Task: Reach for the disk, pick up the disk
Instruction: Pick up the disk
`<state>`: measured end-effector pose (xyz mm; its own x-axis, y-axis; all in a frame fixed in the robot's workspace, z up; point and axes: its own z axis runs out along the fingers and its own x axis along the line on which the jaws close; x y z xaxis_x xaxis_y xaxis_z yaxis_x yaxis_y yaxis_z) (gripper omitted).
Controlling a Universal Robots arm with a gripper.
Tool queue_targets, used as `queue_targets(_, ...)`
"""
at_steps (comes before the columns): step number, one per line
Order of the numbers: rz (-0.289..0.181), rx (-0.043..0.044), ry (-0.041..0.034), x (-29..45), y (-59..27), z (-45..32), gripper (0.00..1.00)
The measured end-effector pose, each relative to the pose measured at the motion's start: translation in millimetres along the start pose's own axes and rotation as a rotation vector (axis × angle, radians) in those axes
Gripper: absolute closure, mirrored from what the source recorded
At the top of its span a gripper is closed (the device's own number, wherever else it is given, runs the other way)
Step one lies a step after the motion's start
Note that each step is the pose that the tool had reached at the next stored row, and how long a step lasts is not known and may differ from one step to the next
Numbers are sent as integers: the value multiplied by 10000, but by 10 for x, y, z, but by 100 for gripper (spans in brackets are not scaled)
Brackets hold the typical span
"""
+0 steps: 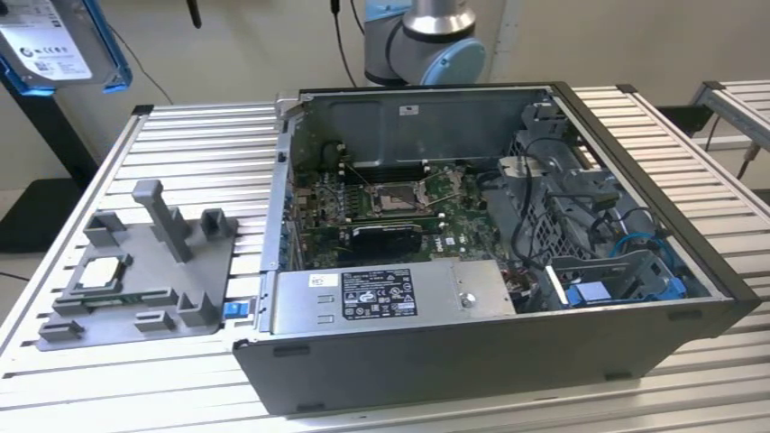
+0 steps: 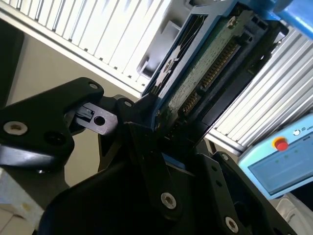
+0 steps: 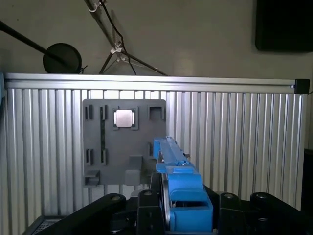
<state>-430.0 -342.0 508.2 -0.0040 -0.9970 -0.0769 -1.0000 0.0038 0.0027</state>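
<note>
- Tool (image 3: 182, 208) grips the disk (image 3: 168, 154) edge-on, fingers closed against it.
- Disk (image 1: 54, 41): upper left of the exterior view, held clear of the worktop (image 1: 180, 135).

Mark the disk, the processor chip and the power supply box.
disk (image 1: 49, 41): exterior view, its white label face.
processor chip (image 3: 123, 118): first wrist view, middle of its silver top.
power supply box (image 1: 385, 296): exterior view, its black-and-white label.
</note>
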Motion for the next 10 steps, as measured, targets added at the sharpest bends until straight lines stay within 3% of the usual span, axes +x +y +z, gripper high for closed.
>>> queue_targets(10,0,0,0,-1,-201,0,100)
